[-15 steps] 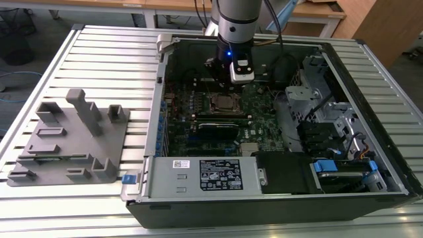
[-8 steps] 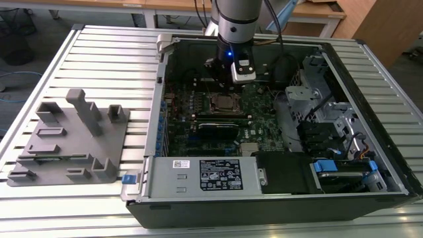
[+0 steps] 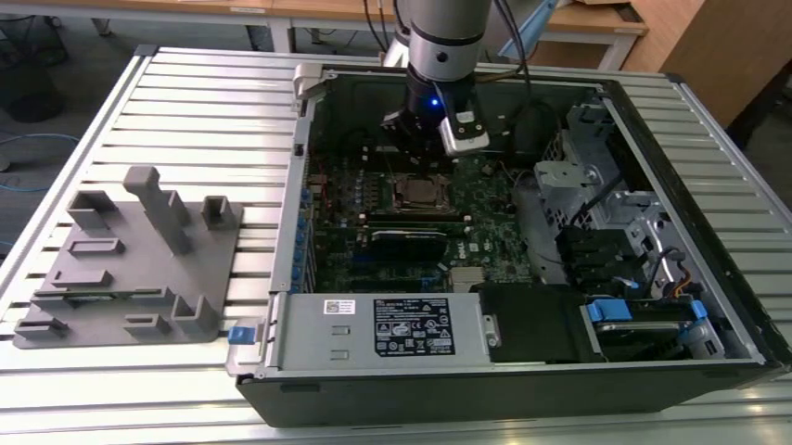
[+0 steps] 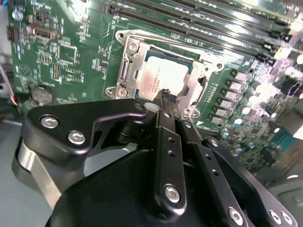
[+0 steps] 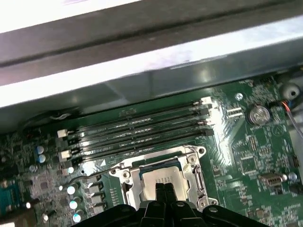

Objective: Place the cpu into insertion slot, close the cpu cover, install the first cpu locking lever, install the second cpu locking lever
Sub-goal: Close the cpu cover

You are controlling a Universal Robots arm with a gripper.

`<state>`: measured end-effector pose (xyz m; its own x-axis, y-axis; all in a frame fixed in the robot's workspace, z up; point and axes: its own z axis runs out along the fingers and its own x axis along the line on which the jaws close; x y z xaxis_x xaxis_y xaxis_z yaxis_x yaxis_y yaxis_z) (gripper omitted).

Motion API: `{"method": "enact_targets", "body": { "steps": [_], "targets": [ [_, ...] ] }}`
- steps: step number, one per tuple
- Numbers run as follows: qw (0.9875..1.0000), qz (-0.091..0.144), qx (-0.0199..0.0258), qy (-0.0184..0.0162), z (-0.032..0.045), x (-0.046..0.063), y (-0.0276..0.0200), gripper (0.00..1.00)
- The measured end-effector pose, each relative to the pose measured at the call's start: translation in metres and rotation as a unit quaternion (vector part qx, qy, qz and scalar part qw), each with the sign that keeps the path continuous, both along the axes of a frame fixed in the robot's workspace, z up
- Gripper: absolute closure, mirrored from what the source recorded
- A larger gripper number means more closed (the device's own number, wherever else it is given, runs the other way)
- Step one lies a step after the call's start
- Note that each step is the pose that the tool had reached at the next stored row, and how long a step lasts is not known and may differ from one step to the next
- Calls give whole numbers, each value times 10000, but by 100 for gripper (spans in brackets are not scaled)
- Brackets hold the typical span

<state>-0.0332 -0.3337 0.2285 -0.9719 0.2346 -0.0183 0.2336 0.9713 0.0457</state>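
Note:
The cpu (image 4: 163, 75) lies flat in the insertion slot (image 4: 188, 87) on the green board, its dull silver top showing. The cpu cover (image 4: 129, 64), a silvery frame, lies down around it. A thin metal lever (image 4: 165, 41) runs along one side of the frame. My gripper (image 4: 166, 96) hovers just above the chip's edge, its black fingers (image 4: 166, 137) pressed together and holding nothing. In the exterior view my gripper (image 3: 425, 156) hangs inside the open computer case, right over the cpu (image 3: 421, 193). The first wrist view shows the fingertips (image 5: 158, 190) over the cpu (image 5: 163, 176) and the cover (image 5: 196, 175).
Long black memory slots (image 5: 137, 130) run beside the socket. A black graphics card (image 3: 406, 243), a power supply (image 3: 389, 326) and drive bays (image 3: 625, 250) fill the case. A grey fixture (image 3: 130, 260) stands on the slatted table at the exterior view's left.

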Motion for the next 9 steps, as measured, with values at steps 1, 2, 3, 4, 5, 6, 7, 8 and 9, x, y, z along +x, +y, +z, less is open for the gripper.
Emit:
{"method": "enact_targets", "body": {
  "steps": [1,2,3,4,5,6,7,8,9],
  "targets": [
    [10000,90,-1,0,-1,0,0,89],
    [9998,180,-1,0,-2,0,0,89],
    [9996,270,0,0,-3,0,0,89],
    [9993,369,0,-1,-5,0,0,89],
    [9990,457,0,-1,-6,0,0,89],
    [9985,545,0,-2,-8,0,0,89],
    [9980,634,-1,-2,-9,0,0,89],
    [9974,725,0,-3,-10,0,0,89],
    [9967,814,-1,-3,-11,0,0,89]
  ]
}}
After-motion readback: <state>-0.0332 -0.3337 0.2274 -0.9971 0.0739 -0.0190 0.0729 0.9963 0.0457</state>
